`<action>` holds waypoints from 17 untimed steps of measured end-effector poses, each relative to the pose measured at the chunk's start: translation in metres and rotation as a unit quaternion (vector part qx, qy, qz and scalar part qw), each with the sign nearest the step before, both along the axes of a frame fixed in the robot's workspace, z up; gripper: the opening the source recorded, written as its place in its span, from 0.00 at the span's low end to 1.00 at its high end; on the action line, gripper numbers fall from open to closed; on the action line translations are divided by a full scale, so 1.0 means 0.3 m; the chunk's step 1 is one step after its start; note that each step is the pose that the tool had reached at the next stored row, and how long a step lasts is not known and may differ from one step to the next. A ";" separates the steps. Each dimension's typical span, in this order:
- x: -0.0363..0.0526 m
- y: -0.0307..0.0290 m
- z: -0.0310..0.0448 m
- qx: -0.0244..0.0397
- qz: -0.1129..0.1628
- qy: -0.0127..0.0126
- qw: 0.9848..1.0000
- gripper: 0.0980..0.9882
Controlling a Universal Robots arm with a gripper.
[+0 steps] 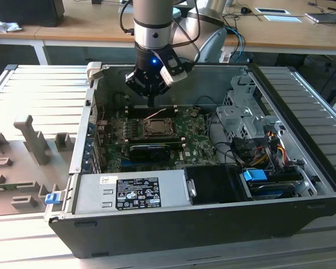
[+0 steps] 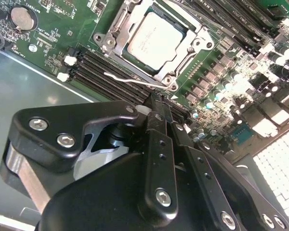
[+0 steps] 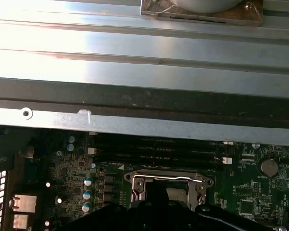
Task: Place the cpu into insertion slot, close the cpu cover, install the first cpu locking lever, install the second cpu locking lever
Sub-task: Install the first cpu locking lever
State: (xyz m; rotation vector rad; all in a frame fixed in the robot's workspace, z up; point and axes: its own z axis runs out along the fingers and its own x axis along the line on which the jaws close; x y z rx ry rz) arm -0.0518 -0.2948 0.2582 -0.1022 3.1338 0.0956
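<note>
I am holding my gripper, fingers pressed together and empty, just beside the cpu, which is sitting inside the cpu cover.

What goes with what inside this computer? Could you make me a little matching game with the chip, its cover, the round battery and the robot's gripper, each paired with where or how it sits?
Things:
1. cpu
2. cpu cover
3. coin battery
4. gripper

Places and states:
A. black, shut, poised over the green motherboard
B. pale square seated in the insertion slot
C. silver disc in a round holder on the board
D. metal frame lying down around the chip

Pairs: 1-B, 2-D, 3-C, 4-A.
</note>
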 end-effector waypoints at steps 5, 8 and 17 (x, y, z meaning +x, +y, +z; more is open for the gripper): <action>0.025 0.000 -0.002 0.003 -0.001 0.000 1.000 0.01; 0.042 0.000 -0.019 0.011 -0.006 0.000 1.000 0.01; 0.043 0.000 -0.043 0.012 -0.012 0.000 1.000 0.01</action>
